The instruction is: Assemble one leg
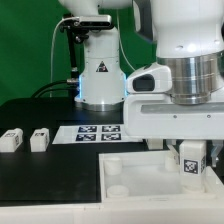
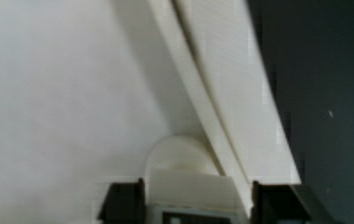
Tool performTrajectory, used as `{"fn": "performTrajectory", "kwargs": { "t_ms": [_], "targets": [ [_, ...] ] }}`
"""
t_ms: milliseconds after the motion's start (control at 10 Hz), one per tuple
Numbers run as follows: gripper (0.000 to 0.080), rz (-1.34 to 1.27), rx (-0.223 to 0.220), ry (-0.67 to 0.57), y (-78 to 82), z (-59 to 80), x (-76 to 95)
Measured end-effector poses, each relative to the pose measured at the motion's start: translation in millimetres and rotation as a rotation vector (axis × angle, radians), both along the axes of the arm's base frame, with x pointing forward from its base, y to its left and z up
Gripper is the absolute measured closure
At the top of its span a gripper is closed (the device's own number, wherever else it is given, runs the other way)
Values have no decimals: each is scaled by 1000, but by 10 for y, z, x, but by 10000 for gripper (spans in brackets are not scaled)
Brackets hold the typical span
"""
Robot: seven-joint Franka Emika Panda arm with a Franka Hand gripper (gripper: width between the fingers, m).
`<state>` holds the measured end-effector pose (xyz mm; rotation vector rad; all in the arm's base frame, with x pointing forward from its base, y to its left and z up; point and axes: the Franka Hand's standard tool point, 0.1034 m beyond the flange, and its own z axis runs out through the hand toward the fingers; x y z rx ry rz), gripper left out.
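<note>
Gripper [image 2: 200,203] clamped on the leg [image 1: 190,162], held upright at the panel [image 1: 130,178], by its corner on the exterior view's right; contact w/ panel can't tell. Spare leg [image 1: 12,140] and second spare leg [image 1: 40,138] lie well off panel's opposite side. Marker board [image 1: 100,130] just behind panel.

The leg [image 1: 190,160] is white with a black-and-white square tag (two loose blocks [image 1: 12,140] at nine o'clock in the exterior view match it). The panel [image 1: 135,180] is plain white, the table [image 1: 50,172] black, and the marker board [image 1: 100,130] white with black-patterned tags.
</note>
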<state>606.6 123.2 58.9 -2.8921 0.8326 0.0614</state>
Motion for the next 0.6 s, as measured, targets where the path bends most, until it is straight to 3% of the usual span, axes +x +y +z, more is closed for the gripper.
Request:
{"fn": "performTrajectory", "kwargs": {
  "t_ms": [200, 500, 600],
  "targets": [
    [511, -287, 60, 42, -3, 12, 104],
    [511, -599, 72, 94, 24, 15, 113],
    [425, -553, 72, 86, 25, 13, 112]
  ]
}}
